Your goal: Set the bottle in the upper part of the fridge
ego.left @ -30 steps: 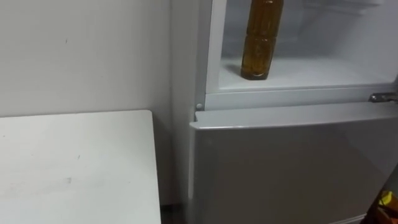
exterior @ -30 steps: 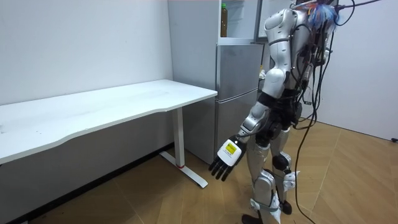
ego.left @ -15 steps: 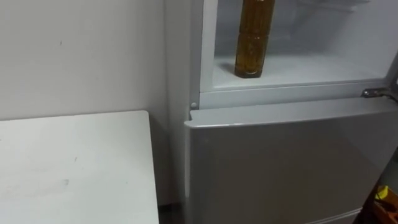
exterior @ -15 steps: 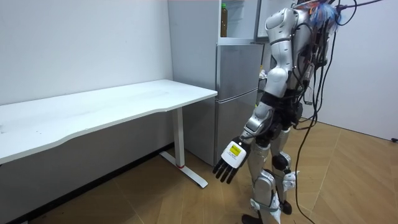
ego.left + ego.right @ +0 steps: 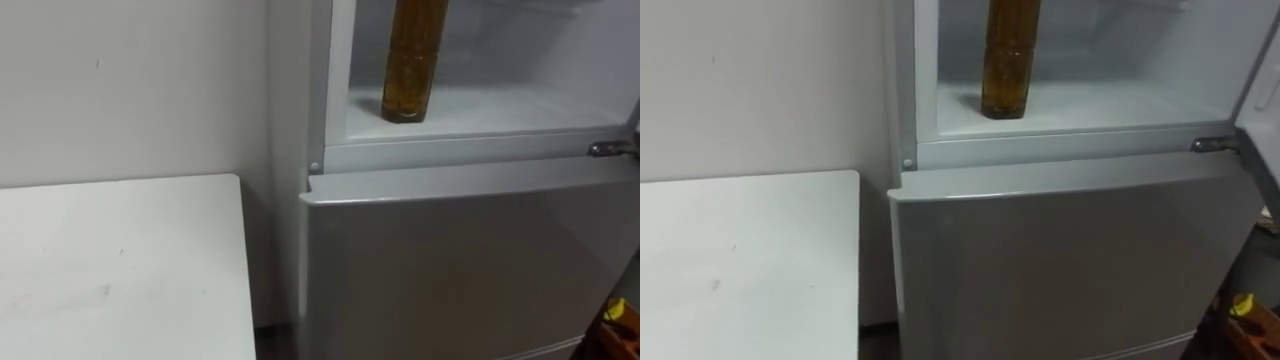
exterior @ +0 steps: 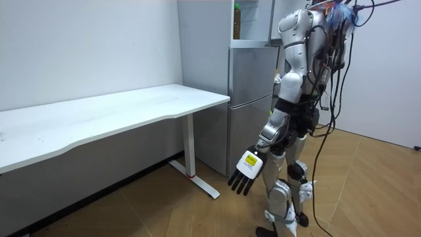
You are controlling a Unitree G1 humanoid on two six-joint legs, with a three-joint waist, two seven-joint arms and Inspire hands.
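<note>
The two-door fridge (image 5: 450, 260) has its lower door closed and its upper compartment (image 5: 500, 110) open. A white table (image 5: 120, 270) stands just to its left. The amber bottle (image 5: 411, 60) stands upright on the compartment's floor near the left wall, long axis vertical; no print on it is legible. The robot faces the fridge, with its left hand (image 6: 245, 174) hanging low and its fingers straight and spread.

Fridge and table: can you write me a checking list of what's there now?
Surface: white table beside the fridge, bare.
Job's things: brown bottle upright in the upper fridge; lower door shut.
Clutter: small yellow thing low right, too small to tell.
Hands: left hand hangs open, holding nothing.
Cables: nothing seen but the robot's own.
Surroundings: white wall, wooden floor.
</note>
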